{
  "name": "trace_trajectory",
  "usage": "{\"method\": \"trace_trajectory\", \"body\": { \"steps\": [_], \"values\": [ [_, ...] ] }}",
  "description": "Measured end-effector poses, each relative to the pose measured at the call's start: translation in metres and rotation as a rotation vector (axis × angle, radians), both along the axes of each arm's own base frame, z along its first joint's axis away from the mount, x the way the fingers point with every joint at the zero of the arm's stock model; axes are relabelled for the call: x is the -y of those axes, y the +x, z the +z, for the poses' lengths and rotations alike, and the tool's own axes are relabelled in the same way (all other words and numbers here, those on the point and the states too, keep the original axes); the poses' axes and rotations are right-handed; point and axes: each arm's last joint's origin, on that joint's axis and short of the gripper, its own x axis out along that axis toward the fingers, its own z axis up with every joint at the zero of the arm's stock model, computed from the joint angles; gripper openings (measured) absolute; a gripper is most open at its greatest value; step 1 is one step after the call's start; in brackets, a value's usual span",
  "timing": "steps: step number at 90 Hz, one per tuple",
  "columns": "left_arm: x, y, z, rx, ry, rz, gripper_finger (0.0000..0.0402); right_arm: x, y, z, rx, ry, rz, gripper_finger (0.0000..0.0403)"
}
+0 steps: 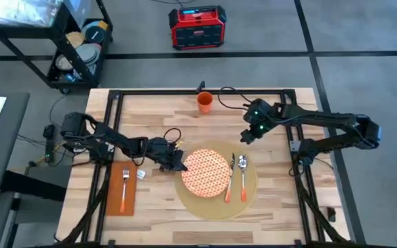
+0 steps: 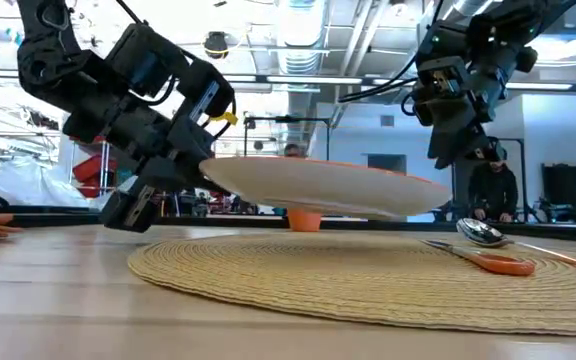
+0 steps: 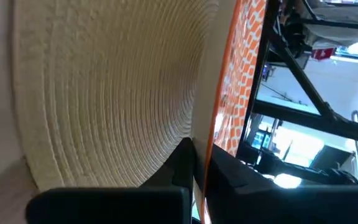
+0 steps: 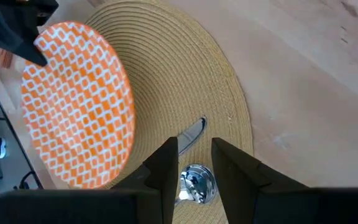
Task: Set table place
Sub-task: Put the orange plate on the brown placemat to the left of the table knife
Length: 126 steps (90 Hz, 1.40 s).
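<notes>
I find the left arm stretched low across the tabletop [image 1: 157, 114], its tool [image 1: 176, 162] clenched on the near rim of the orange-and-white plate [image 1: 206, 171], which it holds at the left part of the placemat [image 1: 248, 196]. The right arm reaches in from the far right, elbow bent, its tool [image 1: 249, 136] hanging above the placemat's right part, fingers parted and grasping nothing. The low view shows what the overhead one does not: the plate [image 2: 328, 186] is clear of the placemat [image 2: 368, 275], tilted slightly, with an orange cup [image 2: 304, 219] visible beneath it in the distance. The left wrist view confirms the plate rim [image 3: 219, 118] sits between that arm's fingers [image 3: 182, 165], woven coils of the mat behind it. The right wrist view looks down past its own open fingers [image 4: 164, 165] onto a spoon [image 4: 194, 183] and a knife blade [image 4: 191, 134] lying on the mat. Overhead, the spoon [image 1: 242, 165] and knife [image 1: 231, 172], both orange-handled, lie side by side on the mat's right part. A fork [image 1: 125, 187] rests on a rectangular orange napkin [image 1: 121, 200] left of the mat. The placemat is round, tan, coiled fibre; the plate is smooth with a lattice pattern; the tabletop is light planks in a black frame.
</notes>
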Motion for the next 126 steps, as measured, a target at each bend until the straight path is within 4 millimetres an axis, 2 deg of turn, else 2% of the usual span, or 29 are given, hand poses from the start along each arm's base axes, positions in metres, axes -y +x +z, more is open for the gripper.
{"method": "trace_trajectory", "body": {
  "steps": [55, 83, 126],
  "values": [
    [-0.0008, -0.0011, -0.0019, -0.015, 0.015, -0.016, 0.0, 0.0002, 0.0, 0.0, 0.001, -0.001, 0.0, 0.0087],
    [0.001, 0.0008, 0.0019, 0.036, 0.02, -0.036, 0.0, 0.0002, 0.0001, 0.0001, 0.003, -0.006, 0.005, 0.0087],
    [0.0034, 0.0009, -0.0006, -0.02, 0.013, -0.01, 0.0, 0.0004, 0.0003, 0.0002, 0.004, -0.008, 0.003, 0.0087]
  ]
}}
